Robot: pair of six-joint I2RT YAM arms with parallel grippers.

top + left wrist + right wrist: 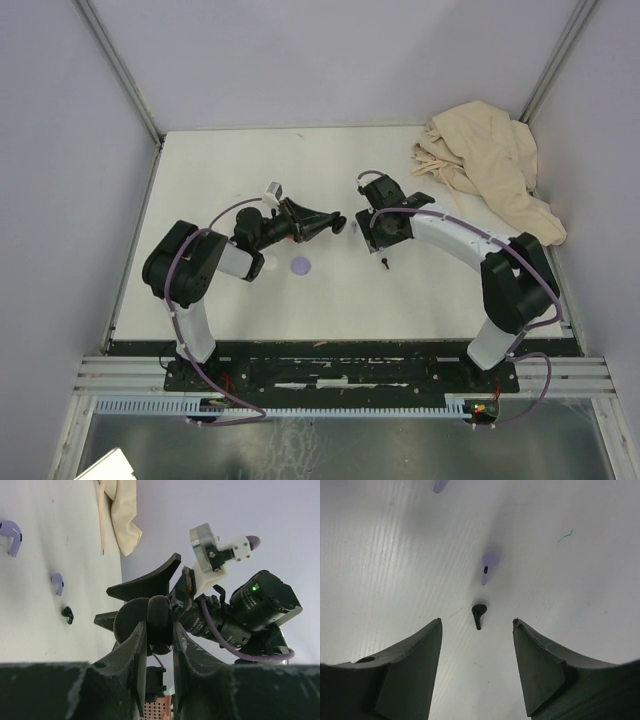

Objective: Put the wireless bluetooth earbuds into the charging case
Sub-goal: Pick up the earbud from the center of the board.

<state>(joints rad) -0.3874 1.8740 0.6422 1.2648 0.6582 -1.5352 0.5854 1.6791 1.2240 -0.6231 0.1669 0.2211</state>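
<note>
Black earbud (478, 615) lies on the table (395, 555) under the parted right fingers (410, 670); left fingers (137, 655) clamp the charging case (160, 617).

On your white table (420, 300), a black earbud (478, 615) lies just ahead of the right gripper (477, 621). A lavender earbud (489, 565) lies just beyond it, and a second lavender earbud (438, 485) farther ahead-left. A lavender disc (302, 265) lies near the left gripper (338, 222). A beige cloth (490, 160) sits well away from both.
</note>
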